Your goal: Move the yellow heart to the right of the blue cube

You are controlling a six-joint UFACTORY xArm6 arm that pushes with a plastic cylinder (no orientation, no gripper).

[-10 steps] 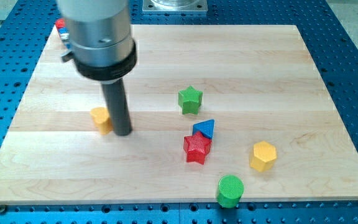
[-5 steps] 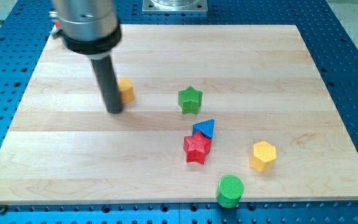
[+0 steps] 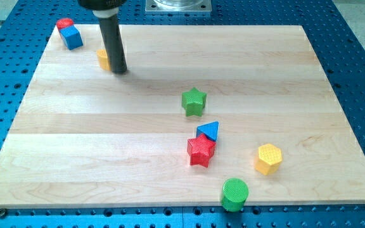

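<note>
Camera view shows a pale wooden counter (image 3: 170,183) with long plank grain, lying on a blue perforated metal base (image 3: 360,76). My tip (image 3: 120,70) is the lower end of a smooth dark round rod; this end effector has nothing that opens or shuts and holds nothing. It stands near the view's top left, touching the yellow heart (image 3: 103,58), which peeks out on the rod's left side, mostly hidden, so its shape is hard to read. Left of that, well apart, sits the blue cube (image 3: 72,37) with a red block (image 3: 63,24) just behind it. Mid-board stands a ribbed green star (image 3: 194,101). Lower down, a blue triangle (image 3: 209,131) touches a red star (image 3: 201,151). A yellow hexagon (image 3: 268,158) and a green cylinder (image 3: 234,193) sit near the view's bottom right
</note>
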